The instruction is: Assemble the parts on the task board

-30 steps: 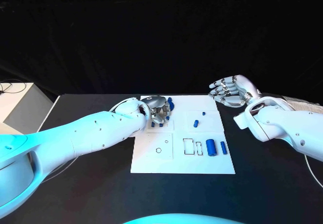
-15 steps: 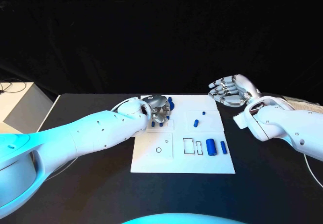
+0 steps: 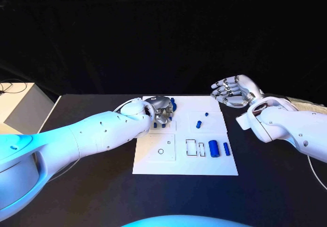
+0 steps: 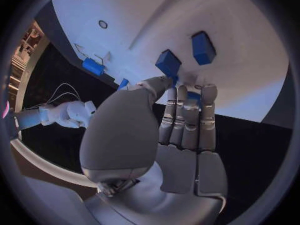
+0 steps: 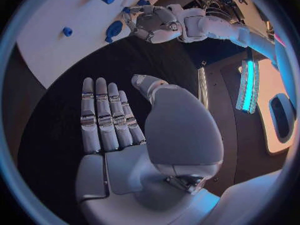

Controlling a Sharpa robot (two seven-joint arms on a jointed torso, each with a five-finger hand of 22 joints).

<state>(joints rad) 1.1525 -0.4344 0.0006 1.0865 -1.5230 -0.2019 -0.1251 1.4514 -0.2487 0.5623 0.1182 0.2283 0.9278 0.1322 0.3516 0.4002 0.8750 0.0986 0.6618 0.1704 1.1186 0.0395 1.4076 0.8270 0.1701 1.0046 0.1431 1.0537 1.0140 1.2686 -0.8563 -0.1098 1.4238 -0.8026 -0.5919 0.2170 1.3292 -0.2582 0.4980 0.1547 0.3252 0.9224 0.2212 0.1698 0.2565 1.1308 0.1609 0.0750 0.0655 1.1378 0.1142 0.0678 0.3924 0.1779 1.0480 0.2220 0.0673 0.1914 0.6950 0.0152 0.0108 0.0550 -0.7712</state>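
Note:
The white task board (image 3: pixel 184 166) lies mid-table. My left hand (image 3: pixel 160 108) hovers over its far left corner, thumb and fingers closed on a small blue part (image 4: pixel 193 97), of which only a sliver shows between the fingers. Just beyond the fingertips stand two blue blocks (image 4: pixel 169 62) (image 4: pixel 203 47), which the head view also shows (image 3: pixel 155 125) (image 3: pixel 164 126). A long blue piece (image 3: pixel 172 103) lies beside the hand. A blue cylinder (image 3: pixel 213 149), a slim rod (image 3: pixel 226 150) and a small peg (image 3: pixel 198 125) are on the board's right half. My right hand (image 3: pixel 234 92) (image 5: pixel 119 125) is held open off the far right corner.
Outlined slots (image 3: pixel 191 148) and a ring mark (image 3: pixel 160 152) sit in the board's near half. A pale box (image 3: pixel 17 101) with a cable stands at the table's left edge. Bare black tabletop (image 3: pixel 272 189) surrounds the board.
My left hand has stayed in place. My right hand has hardly moved. The parts on the board stay where they were.

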